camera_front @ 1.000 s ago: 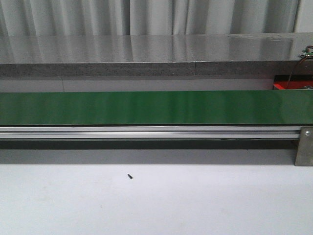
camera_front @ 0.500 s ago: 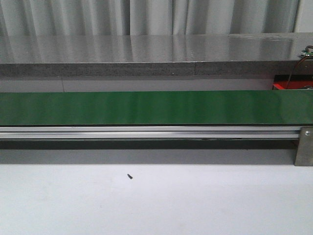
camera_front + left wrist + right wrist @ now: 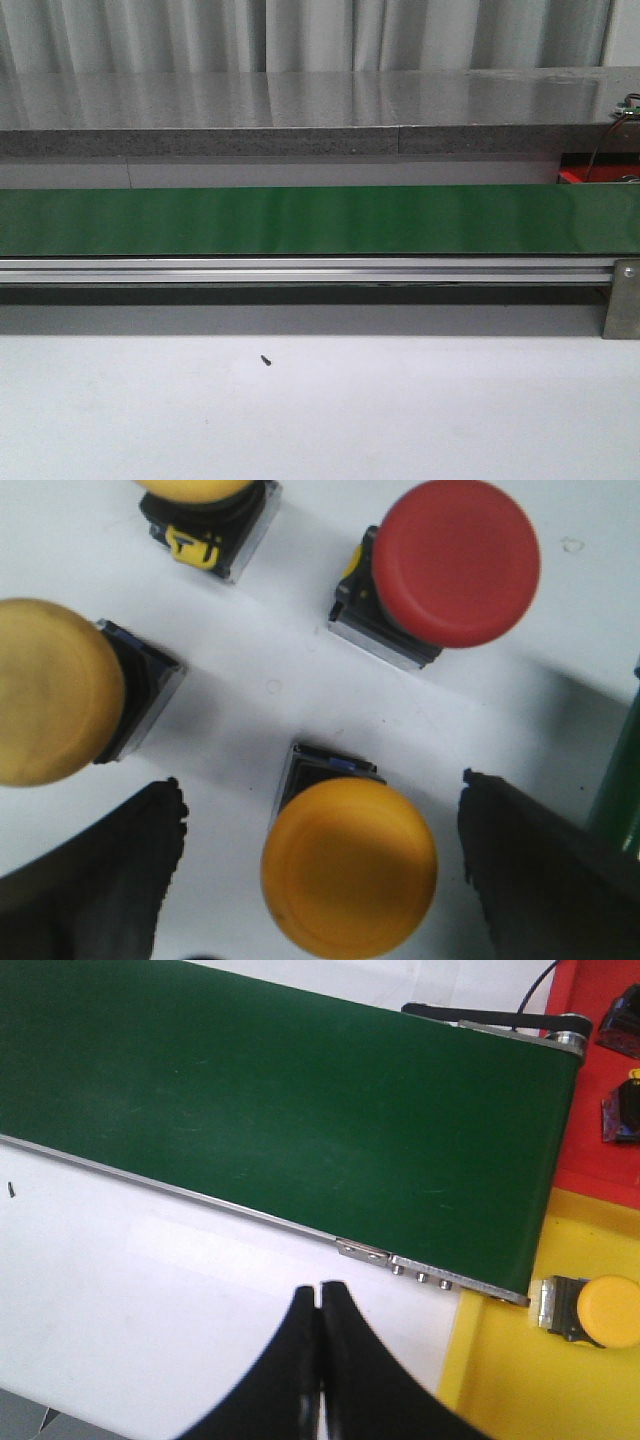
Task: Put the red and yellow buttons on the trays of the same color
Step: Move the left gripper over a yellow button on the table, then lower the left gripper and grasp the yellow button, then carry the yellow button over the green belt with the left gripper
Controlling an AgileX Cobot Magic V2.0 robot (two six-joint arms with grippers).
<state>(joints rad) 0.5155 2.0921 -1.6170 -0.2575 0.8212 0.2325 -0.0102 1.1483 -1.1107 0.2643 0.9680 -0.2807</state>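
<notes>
The green conveyor belt [image 3: 320, 220] is seen bare in the front view; beside its end a yellow tray [image 3: 520, 1380] already holds one yellow button [image 3: 595, 1312]. The right gripper [image 3: 320, 1305] is clenched on nothing. The left gripper [image 3: 320, 880] is spread astride an orange-yellow button [image 3: 348, 865], fingers [image 3: 90, 880] clear of it; the button is judged rigid, light, its domed cap slippery, so its squarer base is preferred for grasping.

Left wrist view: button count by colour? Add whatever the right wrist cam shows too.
Yellow buttons, left wrist view: 3, one between the open fingers, one beside it, one cut off at the frame edge
Red buttons, left wrist view: 1
Yellow buttons, right wrist view: 1, on the yellow tray
Buttons partly in view, right wrist view: 2, on the red tray
Total: 7
</notes>
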